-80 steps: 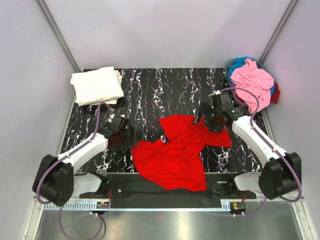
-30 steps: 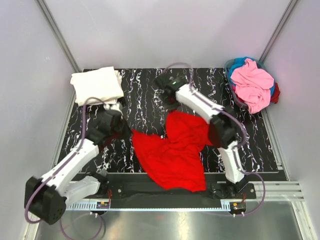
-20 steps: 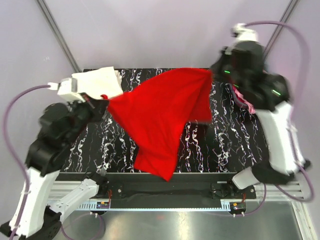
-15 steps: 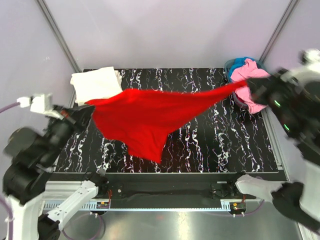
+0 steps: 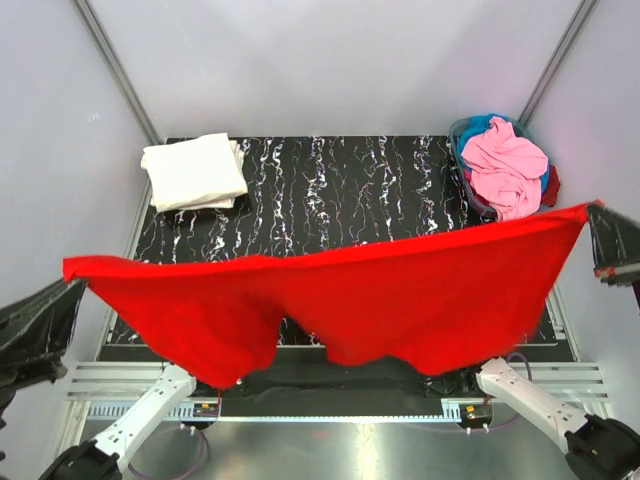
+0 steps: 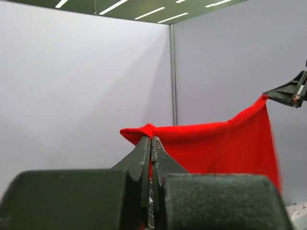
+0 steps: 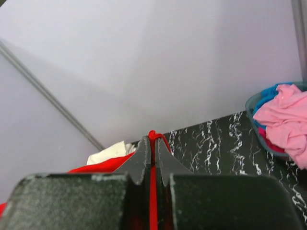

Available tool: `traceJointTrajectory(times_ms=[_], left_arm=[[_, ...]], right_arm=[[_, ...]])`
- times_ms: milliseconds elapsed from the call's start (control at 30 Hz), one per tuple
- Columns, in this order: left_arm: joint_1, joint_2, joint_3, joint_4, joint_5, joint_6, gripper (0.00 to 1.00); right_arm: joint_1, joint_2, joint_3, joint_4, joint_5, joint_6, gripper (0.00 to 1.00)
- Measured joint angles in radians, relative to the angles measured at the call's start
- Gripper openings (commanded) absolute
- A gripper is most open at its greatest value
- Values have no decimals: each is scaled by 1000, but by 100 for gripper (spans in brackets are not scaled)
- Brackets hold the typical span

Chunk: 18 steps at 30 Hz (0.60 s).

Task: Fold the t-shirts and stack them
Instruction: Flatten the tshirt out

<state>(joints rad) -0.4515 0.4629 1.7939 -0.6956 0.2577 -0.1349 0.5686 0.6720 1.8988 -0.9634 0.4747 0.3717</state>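
Stretching a red t-shirt [image 5: 400,290] wide, you've got left gripper [image 6: 150,142] and right gripper [image 7: 153,142] each clamped on a corner, above the table [image 5: 350,190].

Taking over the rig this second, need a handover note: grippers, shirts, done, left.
Left gripper: shut on one end of the red t-shirt.
Right gripper: shut on the other end.
The shirt hangs stretched between them above the table, not laid flat.
Done: white folded pile at far left.
Left: lay, fold and stack the red one, then the pink t-shirt and the rest in the basket.
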Motion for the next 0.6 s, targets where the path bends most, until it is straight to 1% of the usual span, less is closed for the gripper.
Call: traceJointTrajectory(times_ms=[133, 233, 333, 400, 433, 467, 500, 533, 567, 600], left_arm=[[-1, 126, 88, 9, 29, 68, 2], [-1, 245, 108, 43, 23, 125, 4], [-1, 369, 72, 84, -8, 180, 6], [8, 465, 47, 108, -34, 211, 7], [31, 530, 42, 120, -34, 221, 8], [71, 602, 42, 132, -12, 223, 9], [121, 675, 41, 147, 19, 218, 12], [172, 741, 44, 164, 49, 211, 31], [230, 825, 45, 189, 76, 203, 42], [280, 909, 46, 209, 89, 189, 50]], right_arm=[[0, 127, 98, 33, 77, -63, 0], [1, 246, 92, 104, 180, -130, 0], [-6, 401, 56, 183, 246, -195, 0], [-84, 539, 51, 211, 216, -202, 0], [-121, 594, 52, 222, 192, -196, 0], [-185, 676, 58, 228, 152, -182, 0], [-232, 756, 66, 238, 115, -168, 0], [-279, 849, 76, 241, 86, -153, 0], [-310, 920, 88, 242, 64, -141, 7], [-345, 1024, 111, 240, 27, -126, 27]])
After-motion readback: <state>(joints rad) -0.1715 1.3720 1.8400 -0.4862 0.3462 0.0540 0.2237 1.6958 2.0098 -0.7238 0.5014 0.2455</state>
